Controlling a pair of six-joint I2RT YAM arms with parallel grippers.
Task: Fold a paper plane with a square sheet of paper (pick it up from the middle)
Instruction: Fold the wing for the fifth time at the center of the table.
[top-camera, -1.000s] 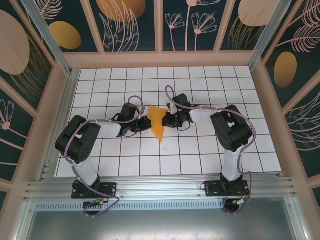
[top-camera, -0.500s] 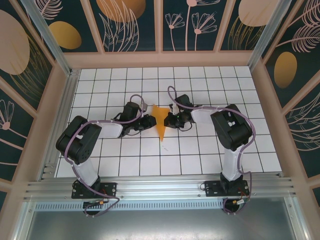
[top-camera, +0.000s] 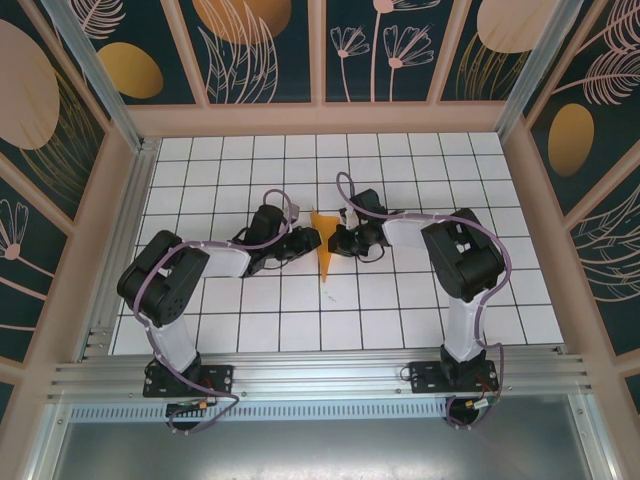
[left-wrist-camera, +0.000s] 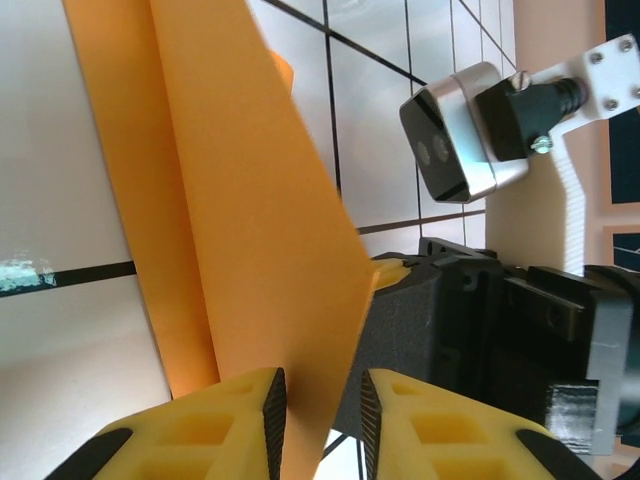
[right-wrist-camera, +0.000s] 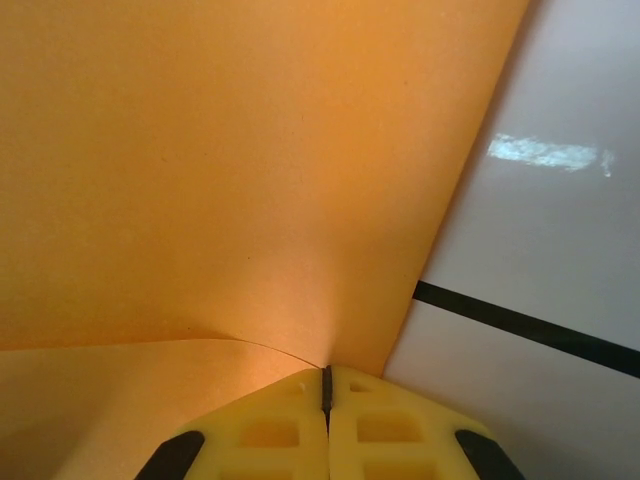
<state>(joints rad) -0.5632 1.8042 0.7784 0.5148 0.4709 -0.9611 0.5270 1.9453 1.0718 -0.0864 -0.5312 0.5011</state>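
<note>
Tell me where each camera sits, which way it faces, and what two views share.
Top external: above and behind the bases, looking down on the white gridded table; the left arm and right arm meet at the thin folded orange paper.
Left wrist: on the left arm, looking past the left yellow fingertips, jaws apart around the paper, toward the right arm's silver camera housing.
Right wrist: on the right arm, looking past the right yellow fingertips, jaws closed on the paper.
Shared: all three show the paper.

Overhead view far; wrist views close, sharing paper plane (left-wrist-camera: 250, 200).
</note>
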